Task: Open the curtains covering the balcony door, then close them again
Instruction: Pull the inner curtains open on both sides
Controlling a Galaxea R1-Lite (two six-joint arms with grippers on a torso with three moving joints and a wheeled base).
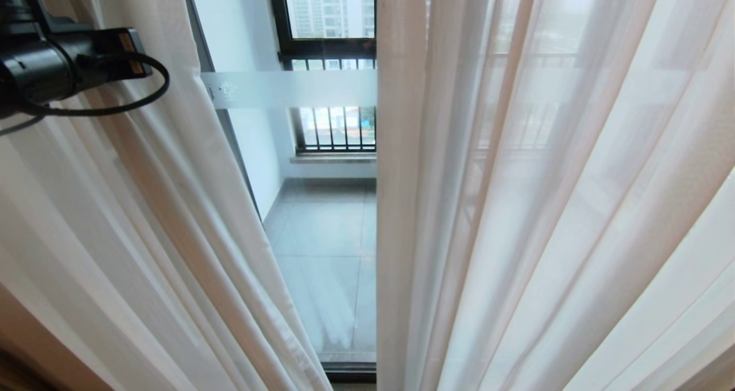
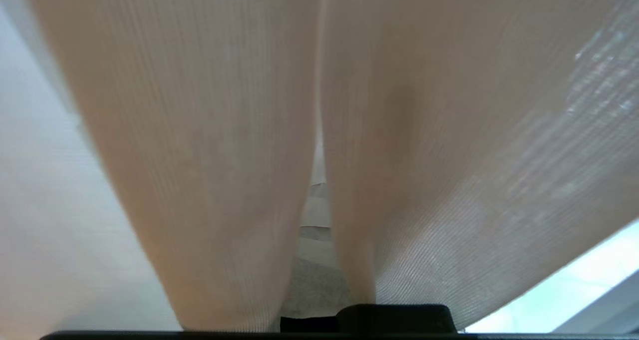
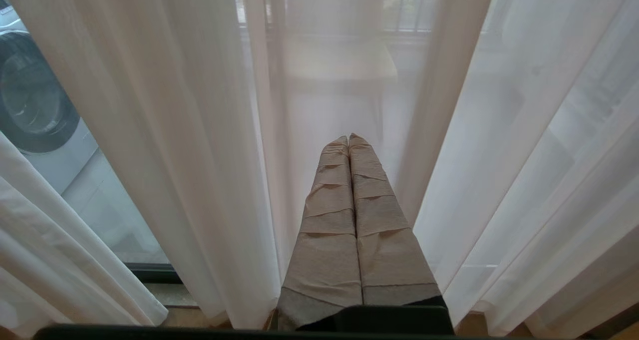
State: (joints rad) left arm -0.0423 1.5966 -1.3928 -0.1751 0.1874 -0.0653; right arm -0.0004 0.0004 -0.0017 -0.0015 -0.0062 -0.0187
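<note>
Two sheer white curtains hang apart, the left panel [image 1: 143, 236] and the right panel [image 1: 545, 207]. Between them a gap bares the balcony door [image 1: 321, 253], with its frosted band [image 1: 287, 89]. My left arm's wrist [image 1: 51, 64] is raised at the upper left, against the left panel. In the left wrist view folds of sheer cloth [image 2: 209, 155] drape over my left gripper [image 2: 314, 205]; only a sliver of its taped fingers shows, and they stand shut. My right gripper [image 3: 348, 139] is low, shut on nothing, pointing at the right panel [image 3: 524, 155].
Behind the glass are grey balcony tiles and a black-framed window with railing bars [image 1: 333, 127]. A washing machine [image 3: 30, 95] stands on the balcony. The door's black bottom track [image 1: 350, 371] runs along the floor. Tan cloth [image 1: 28, 351] shows at the lower left.
</note>
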